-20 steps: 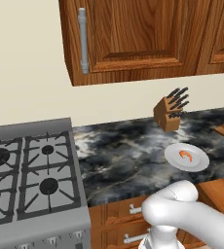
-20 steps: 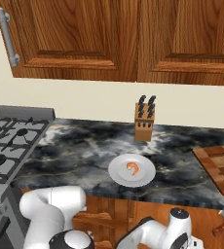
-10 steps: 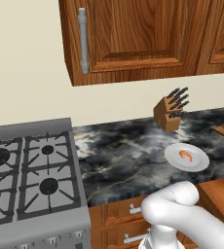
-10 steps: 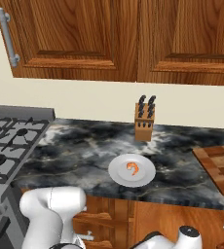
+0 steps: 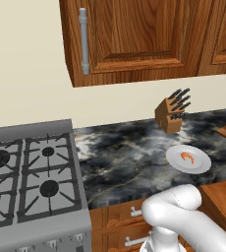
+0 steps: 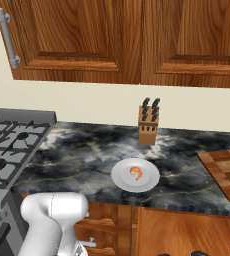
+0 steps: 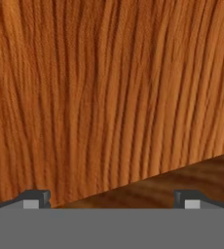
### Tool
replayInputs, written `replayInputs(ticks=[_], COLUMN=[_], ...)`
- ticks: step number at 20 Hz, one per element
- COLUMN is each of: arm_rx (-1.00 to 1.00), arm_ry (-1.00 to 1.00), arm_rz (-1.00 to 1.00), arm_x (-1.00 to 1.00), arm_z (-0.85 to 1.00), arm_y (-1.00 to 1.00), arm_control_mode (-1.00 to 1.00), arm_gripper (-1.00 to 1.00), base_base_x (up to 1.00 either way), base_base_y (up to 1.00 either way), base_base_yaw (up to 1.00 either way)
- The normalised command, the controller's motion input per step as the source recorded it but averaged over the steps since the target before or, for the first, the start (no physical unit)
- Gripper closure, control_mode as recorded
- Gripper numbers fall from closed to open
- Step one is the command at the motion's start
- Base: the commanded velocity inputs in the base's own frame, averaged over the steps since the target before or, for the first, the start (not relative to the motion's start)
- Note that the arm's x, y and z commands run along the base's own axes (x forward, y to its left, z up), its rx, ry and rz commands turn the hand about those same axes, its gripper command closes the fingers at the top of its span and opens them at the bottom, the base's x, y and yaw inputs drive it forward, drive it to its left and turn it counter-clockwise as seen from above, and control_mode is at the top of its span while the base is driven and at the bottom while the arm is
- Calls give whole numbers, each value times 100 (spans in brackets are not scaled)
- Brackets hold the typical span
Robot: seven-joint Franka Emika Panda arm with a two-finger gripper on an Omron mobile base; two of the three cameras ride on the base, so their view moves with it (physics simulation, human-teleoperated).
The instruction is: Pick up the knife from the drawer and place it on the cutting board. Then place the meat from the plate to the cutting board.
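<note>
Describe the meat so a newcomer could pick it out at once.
Start at the dark marbled counter to the right of the stove. In front of the wooden knife block sits a round white plate. The meat is the small curled orange piece on it, the only bright thing there.

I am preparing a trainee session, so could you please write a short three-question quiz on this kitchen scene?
1. True or false: the small curled orange meat lies on the round white plate.
2. What stands behind the plate, by the wall? A) wooden knife block B) kettle C) bowl
3. In the hand view, is the pincer open or shut?

Key: 1 true; 2 A; 3 open, with only wood grain ahead.
</note>
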Motion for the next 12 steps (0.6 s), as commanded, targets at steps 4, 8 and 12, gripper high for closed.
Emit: replayInputs(ticks=[4, 8, 12], arm_rx=[0, 0, 0], arm_ry=[0, 0, 0], arm_rz=[-4, -10, -12], arm_x=[6, 31, 49], arm_z=[32, 48, 40], arm_y=[11, 14, 15], arm_control_mode=[-100, -100, -100], arm_gripper=[-100, -100, -100], base_base_x=[0, 0, 0], base_base_y=[0, 0, 0], base_base_yaw=[0, 0, 0])
